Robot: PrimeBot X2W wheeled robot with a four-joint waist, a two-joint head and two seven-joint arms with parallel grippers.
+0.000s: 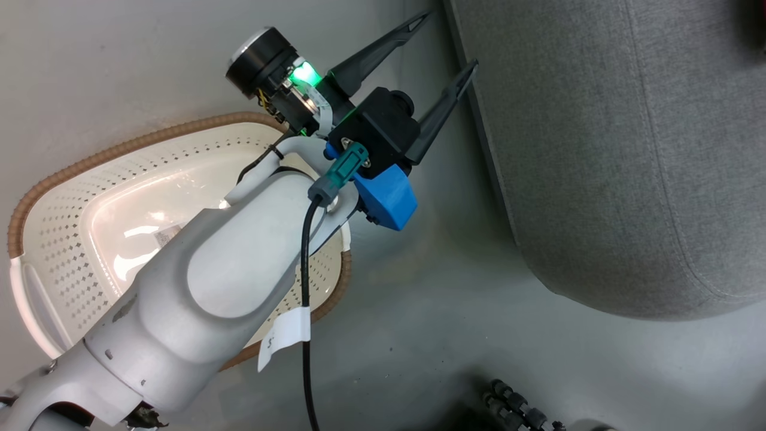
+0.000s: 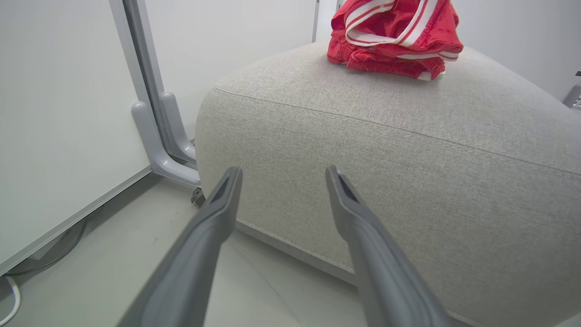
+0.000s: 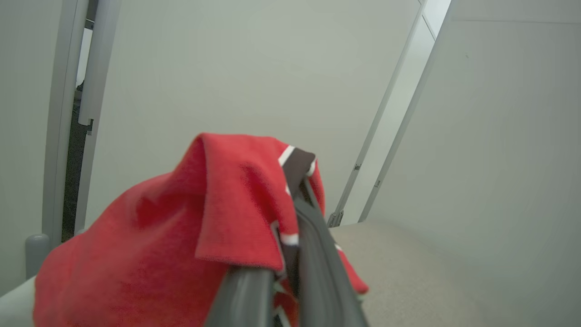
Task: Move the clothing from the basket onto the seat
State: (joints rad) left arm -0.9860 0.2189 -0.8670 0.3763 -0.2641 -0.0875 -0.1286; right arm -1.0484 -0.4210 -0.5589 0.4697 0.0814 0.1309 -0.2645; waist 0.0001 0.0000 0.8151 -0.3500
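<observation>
At the far left of your head view, the basket [image 1: 66,239] shows a bare, glossy floor with a small label. No red shows in the part you can see, though the left forearm covers the rest. Above its right rim, the left gripper [image 1: 452,37] has its fingers spread wide with nothing between them, aimed at the sofa [image 1: 628,149] on the right.

The head view gives you only the sofa's near corner. The left wrist view fills in the rest: clothing [image 2: 395,41] lies bunched on top of the cushion, well back from the edge.

The right wrist view adds a second piece. The right gripper [image 3: 292,213] has its fingers pressed together on a jersey [image 3: 181,236], which drapes over them, with grey cushion below at the right.

Expect this fabric to be light, limp and a little slick. It looks likely to sag and swing from any hold, and a thin pinch on a trim edge may slip. Take a thick fold or bunched ridge, deep between the fingers. On release, watch for cloth staying hooked over a fingertip.
</observation>
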